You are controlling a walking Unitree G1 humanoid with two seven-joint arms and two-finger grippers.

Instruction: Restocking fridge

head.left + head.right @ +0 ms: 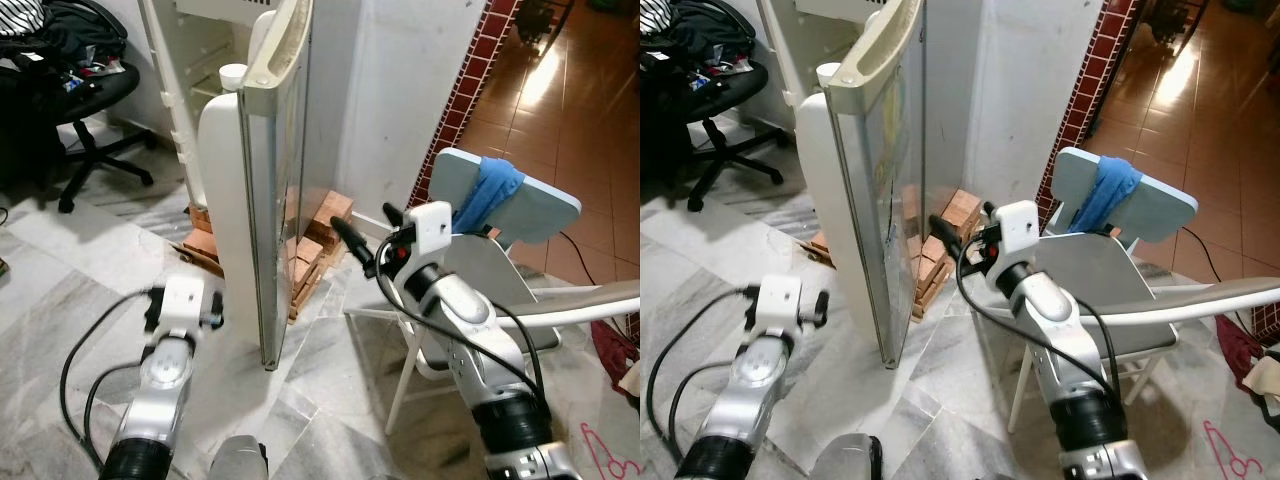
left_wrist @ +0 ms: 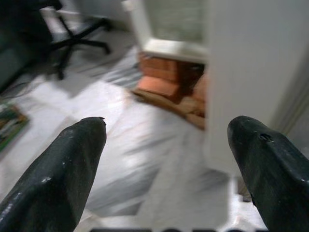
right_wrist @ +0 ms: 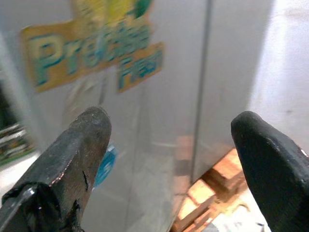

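Right wrist view: fridge door (image 3: 145, 96) sticker (image 3: 91, 46).

A black office chair (image 1: 85, 110), heaped with dark clothing (image 1: 60, 30), is seen at upper left on the marble floor (image 1: 60, 290). Stacked bricks (image 1: 325, 225) are shown by the white wall (image 1: 400, 90). A pale folding chair (image 1: 520, 215), draped with a blue cloth (image 1: 492, 190), is placed at right, beside red-tiled flooring (image 1: 570, 90).
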